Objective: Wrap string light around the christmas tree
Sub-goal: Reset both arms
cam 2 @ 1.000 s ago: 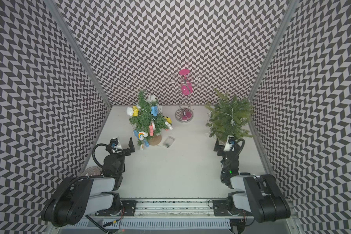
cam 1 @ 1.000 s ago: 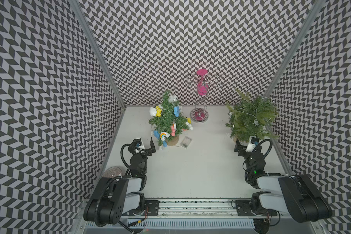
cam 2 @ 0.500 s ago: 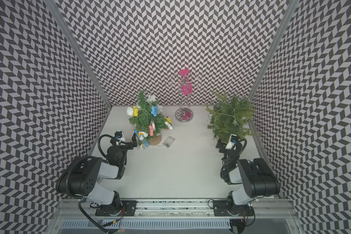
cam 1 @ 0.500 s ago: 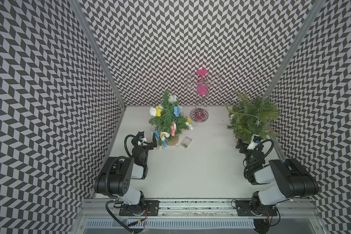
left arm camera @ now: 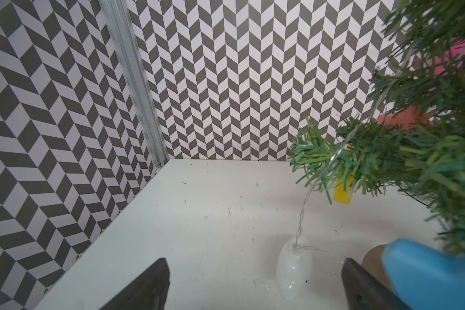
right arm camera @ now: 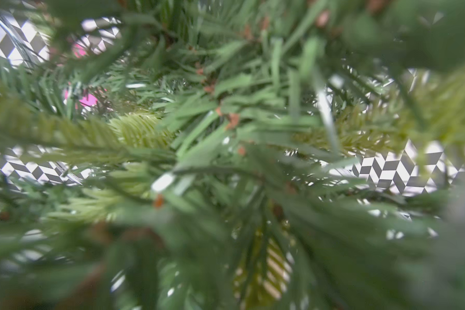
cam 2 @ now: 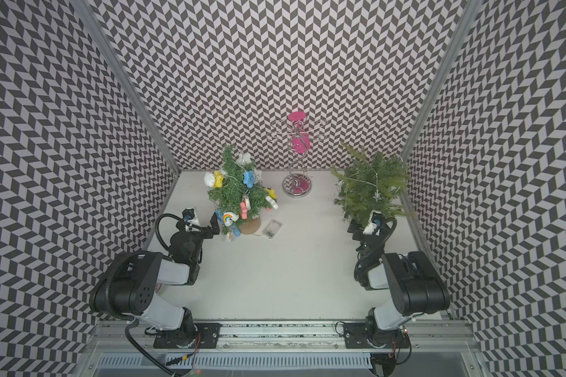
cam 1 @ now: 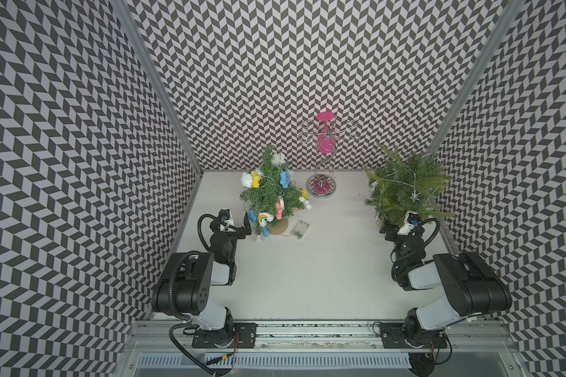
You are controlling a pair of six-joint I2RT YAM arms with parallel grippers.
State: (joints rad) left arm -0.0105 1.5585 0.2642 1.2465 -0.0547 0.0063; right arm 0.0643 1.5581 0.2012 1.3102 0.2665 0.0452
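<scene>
Two arms are hanging stretched over the white table [cam 1: 307, 267], one toward each small tree. The left gripper [left arm camera: 254, 271] is hovering low with its fingers [left arm camera: 151, 287] spread wide and gripping nothing. A white bulb [left arm camera: 293, 271] of the string light [cam 1: 283, 179] is lying on the table in the gap between them, nearer the finger on the tree's side, and its thin wire is climbing up into the branches. A blue light shape [left arm camera: 424, 268] is hanging almost against that same finger, with the brown pot [left arm camera: 373, 257] sitting right behind it. The christmas tree [cam 1: 270, 192] is standing upright just ahead of those fingers, and the string light's coloured shapes are winding around it from top to pot. A clear battery box [cam 1: 300, 229] is lying on the table on the far side of the pot from the fingers. Well apart from either gripper, a chrome-and-pink stand [cam 1: 322, 156] is standing near the rear wall. The right gripper [cam 1: 387, 229] is sitting buried in the lower branches of a second tree [cam 1: 406, 186], which is carrying a silver wire with a small star [cam 1: 415, 196]. In the right wrist view blurred needles are filling everything and hiding the fingers. In both top views the fingers are looking parted, with nothing seen clamped between them.
</scene>
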